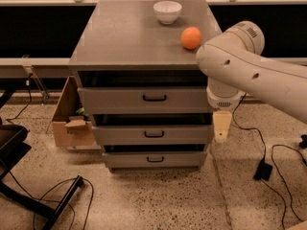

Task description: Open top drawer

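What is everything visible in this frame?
Grey three-drawer cabinet: one, grey, centre.
Wide grey top drawer, black bar handle: one, grey, uppermost.
Narrower grey lower drawers: two, grey, beneath it.
White round bowl: one, white, cabinet top, rear.
Orange round object: one, orange, cabinet top, right.
Brown cardboard box: one, brown, floor, left of cabinet.
Black power brick with cable: one, black, floor, right.
Black frame: one, black, floor, far left.
White robot arm: one, white, right of cabinet.
Cream gripper: one, cream, beside cabinet's right edge, middle-drawer height.

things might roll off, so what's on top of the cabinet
A white bowl at the back, an orange near the right edge. The arm hides the front right corner; the gripper hangs beside the middle drawer.
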Controlling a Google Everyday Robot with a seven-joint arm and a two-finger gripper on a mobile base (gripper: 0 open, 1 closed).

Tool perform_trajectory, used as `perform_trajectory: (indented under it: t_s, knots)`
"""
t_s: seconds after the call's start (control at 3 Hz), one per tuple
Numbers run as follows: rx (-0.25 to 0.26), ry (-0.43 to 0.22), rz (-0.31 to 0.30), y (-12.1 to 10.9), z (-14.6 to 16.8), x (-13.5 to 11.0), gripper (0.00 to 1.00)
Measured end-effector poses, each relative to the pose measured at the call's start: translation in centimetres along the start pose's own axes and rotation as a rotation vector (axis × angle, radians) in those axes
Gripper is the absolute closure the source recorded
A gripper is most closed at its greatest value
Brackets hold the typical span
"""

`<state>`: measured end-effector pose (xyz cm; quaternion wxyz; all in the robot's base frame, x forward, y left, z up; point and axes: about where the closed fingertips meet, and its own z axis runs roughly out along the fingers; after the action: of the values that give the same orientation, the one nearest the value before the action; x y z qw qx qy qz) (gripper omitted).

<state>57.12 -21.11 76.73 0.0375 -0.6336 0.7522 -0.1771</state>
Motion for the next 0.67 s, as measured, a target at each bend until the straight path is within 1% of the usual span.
perform_trajectory:
  t_s: [0.33,0.67]
  knots:
    - [0.004,0.012,-0.024,-0.1,0.1,-0.3,0.0]
    - [0.035,0.005,-0.079,-1.2,0.9,-1.7,0.0]
